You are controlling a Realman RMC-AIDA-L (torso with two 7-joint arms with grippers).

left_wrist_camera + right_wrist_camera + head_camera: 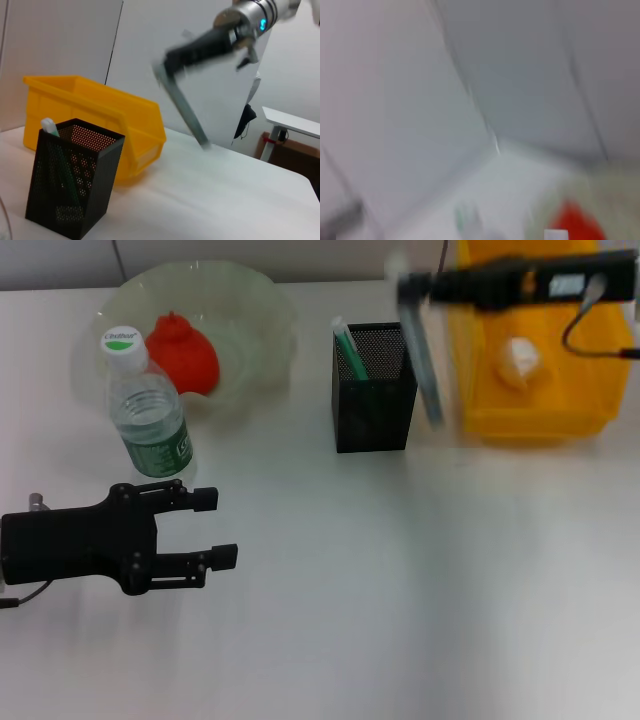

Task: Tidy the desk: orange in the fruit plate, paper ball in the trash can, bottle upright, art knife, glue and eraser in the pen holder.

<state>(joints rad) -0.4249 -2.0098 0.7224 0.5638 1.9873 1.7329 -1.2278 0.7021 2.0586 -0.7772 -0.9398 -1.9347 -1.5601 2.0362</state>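
your right gripper [415, 290] hangs clamped on the grey art knife [425, 360], just right of the pen holder [373, 390] holding the glue [349, 348]. your left gripper [215, 528] rests open near the bottle [148, 410]; its label isn't readable.

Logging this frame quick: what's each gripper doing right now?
Left gripper: open, holding nothing, near the bottle.
Right gripper: shut on the art knife, between pen holder and trash can.

White desk [400, 620], pale wall panels [60, 40]
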